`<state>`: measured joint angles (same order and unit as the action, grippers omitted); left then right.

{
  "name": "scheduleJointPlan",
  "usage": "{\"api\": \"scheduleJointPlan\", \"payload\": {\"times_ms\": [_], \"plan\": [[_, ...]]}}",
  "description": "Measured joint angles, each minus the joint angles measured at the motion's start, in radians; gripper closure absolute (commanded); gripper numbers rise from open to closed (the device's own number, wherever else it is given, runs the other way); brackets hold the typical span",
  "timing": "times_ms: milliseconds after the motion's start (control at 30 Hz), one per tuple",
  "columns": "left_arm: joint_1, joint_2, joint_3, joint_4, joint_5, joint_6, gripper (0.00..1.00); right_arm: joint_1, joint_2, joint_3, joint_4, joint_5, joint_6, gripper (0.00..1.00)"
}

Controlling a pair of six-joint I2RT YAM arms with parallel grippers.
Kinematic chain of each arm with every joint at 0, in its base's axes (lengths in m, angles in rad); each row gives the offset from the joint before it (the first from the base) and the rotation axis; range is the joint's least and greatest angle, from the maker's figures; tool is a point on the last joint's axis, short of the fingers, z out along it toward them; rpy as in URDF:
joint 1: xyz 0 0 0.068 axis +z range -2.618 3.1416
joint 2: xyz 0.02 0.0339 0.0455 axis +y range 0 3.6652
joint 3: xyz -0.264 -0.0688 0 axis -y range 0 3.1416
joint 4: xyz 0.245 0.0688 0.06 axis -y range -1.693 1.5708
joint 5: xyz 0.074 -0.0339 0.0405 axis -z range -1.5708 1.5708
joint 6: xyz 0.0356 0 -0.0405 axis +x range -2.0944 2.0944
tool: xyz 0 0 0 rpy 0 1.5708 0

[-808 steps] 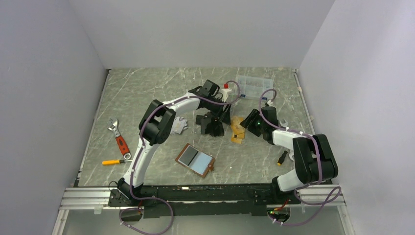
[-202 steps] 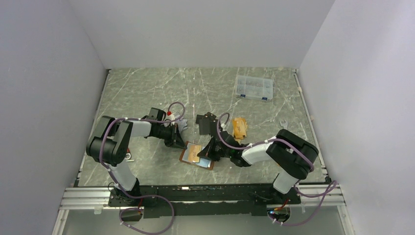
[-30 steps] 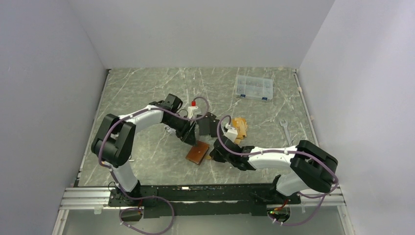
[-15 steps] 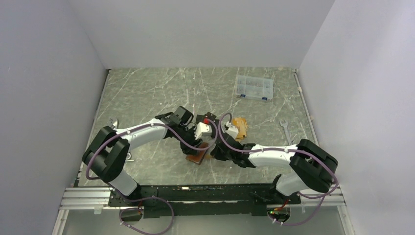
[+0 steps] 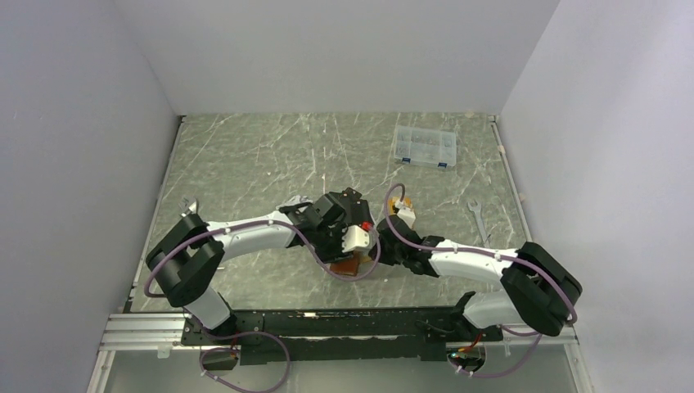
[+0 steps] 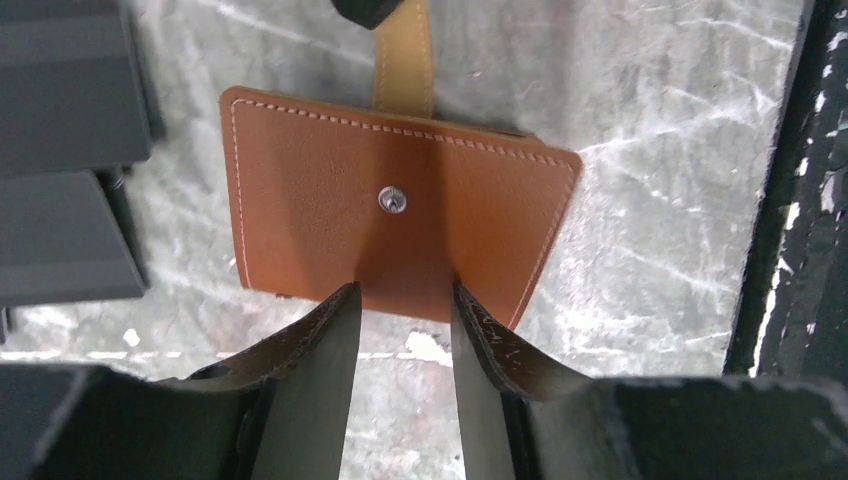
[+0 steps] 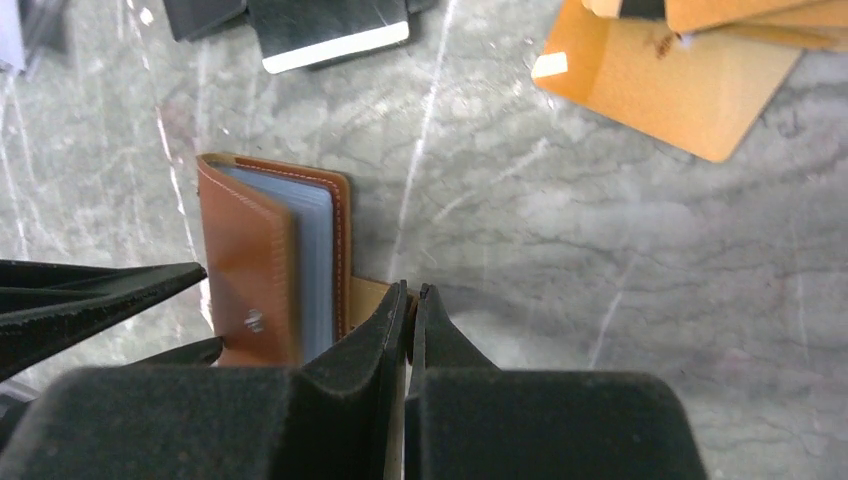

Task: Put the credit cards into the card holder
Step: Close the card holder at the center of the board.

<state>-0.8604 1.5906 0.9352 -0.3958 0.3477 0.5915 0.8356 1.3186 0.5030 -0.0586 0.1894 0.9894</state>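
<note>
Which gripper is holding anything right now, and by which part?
The right gripper is pinched shut on the snap tab of the card holder. The left gripper holds nothing: its jaws stand open at the edge of the leather cover.

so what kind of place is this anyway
Most likely a robot lab test cell: plain white walls box in a marble-patterned table, two robot arms sit on a metal rail at its near edge, and a clear compartment box and wrench lie loose.
</note>
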Motion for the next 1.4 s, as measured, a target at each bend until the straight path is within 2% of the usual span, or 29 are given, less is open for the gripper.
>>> {"api": "scheduleJointPlan", "payload": {"times_ms": [100, 433, 567, 733, 1100, 1300, 1400], "plan": [[-0.039, 0.021, 0.002, 0.013, -0.016, -0.003, 0.57, 0.0, -0.023, -0.025, -0.011, -0.003, 0.001, 0.98], [-0.114, 0.056, 0.005, 0.083, -0.073, -0.007, 0.61, -0.05, -0.097, -0.064, -0.066, -0.037, -0.01, 0.68], [-0.132, 0.056, -0.007, 0.114, -0.095, -0.005, 0.63, -0.093, -0.112, -0.067, -0.073, -0.071, -0.027, 0.67], [-0.137, 0.056, -0.016, 0.146, -0.105, -0.005, 0.65, -0.129, -0.112, -0.067, -0.073, -0.12, -0.041, 0.73], [-0.139, 0.054, -0.022, 0.159, -0.111, -0.008, 0.67, -0.179, -0.154, -0.066, -0.076, -0.176, -0.055, 0.75], [-0.139, 0.054, -0.022, 0.159, -0.112, -0.009, 0.68, -0.185, -0.175, -0.066, -0.076, -0.209, -0.056, 0.86], [-0.14, 0.054, -0.022, 0.159, -0.114, -0.009, 0.69, -0.185, -0.175, -0.067, -0.076, -0.225, -0.057, 1.0]]}}
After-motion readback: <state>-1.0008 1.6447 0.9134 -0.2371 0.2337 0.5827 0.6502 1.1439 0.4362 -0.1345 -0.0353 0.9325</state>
